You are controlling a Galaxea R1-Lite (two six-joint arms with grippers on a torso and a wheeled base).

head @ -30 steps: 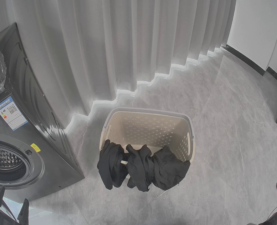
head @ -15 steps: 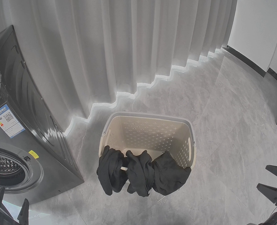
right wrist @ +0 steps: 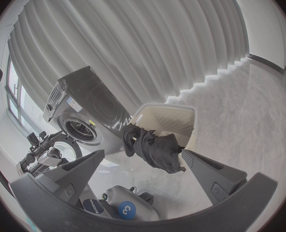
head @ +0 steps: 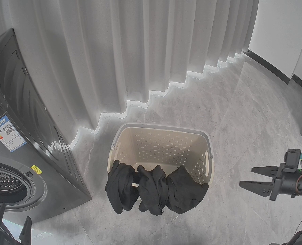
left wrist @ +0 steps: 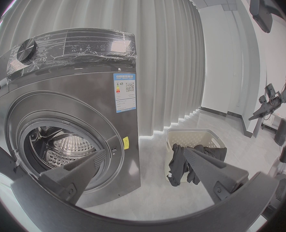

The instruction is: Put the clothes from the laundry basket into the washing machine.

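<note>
A cream laundry basket (head: 207, 143) stands on the floor before the curtain. Black clothes (head: 156, 186) hang over its near rim, also seen as black clothes (right wrist: 156, 147) and clothes (left wrist: 181, 165) in the wrist views. The grey washing machine (head: 28, 143) stands at the left with its round door opening (head: 4, 179) uncovered, drum (left wrist: 64, 149) visible inside. My right gripper (head: 255, 177) is open, raised at the right of the basket, fingers pointing toward it. My left gripper (head: 13, 220) is open, low at the bottom left, in front of the machine.
A long white curtain (head: 140, 45) hangs behind the basket and machine. Grey tiled floor (head: 253, 106) spreads to the right toward a white wall (head: 280, 24) with a dark skirting. Open floor lies between basket and machine.
My right gripper has come from the bottom right corner and moved left toward the basket. The head camera shifted slightly. The left gripper stayed in place.
</note>
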